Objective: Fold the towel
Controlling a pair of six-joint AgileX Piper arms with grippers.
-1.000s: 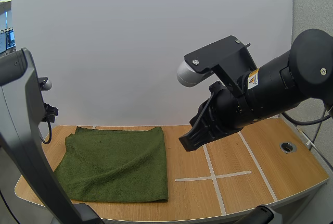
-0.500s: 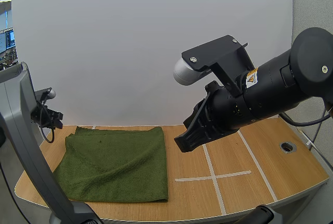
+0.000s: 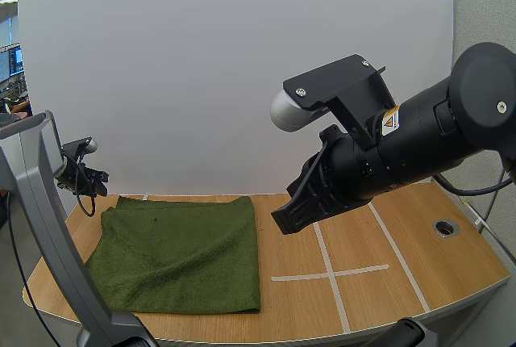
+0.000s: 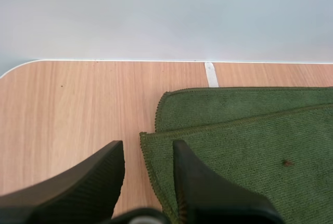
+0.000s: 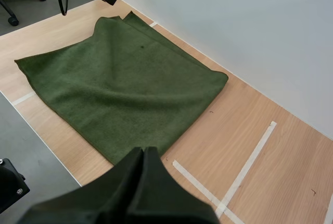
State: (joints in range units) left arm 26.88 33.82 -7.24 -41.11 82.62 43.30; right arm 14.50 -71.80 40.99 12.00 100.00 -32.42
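High view: green towel [image 3: 177, 254]; R-arm warn. sticker [image 3: 392, 122]

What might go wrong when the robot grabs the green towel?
The left gripper is open at a towel corner where two layers show. It may pinch just one, and the fold could come out crooked. The towel also lies close to the table edge, so a pull might drag it off.

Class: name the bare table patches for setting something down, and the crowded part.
Free: wood right of the towel, around the tape cross, out to the table edge. Crowded: the far-left corner, where the left gripper hovers by the towel.
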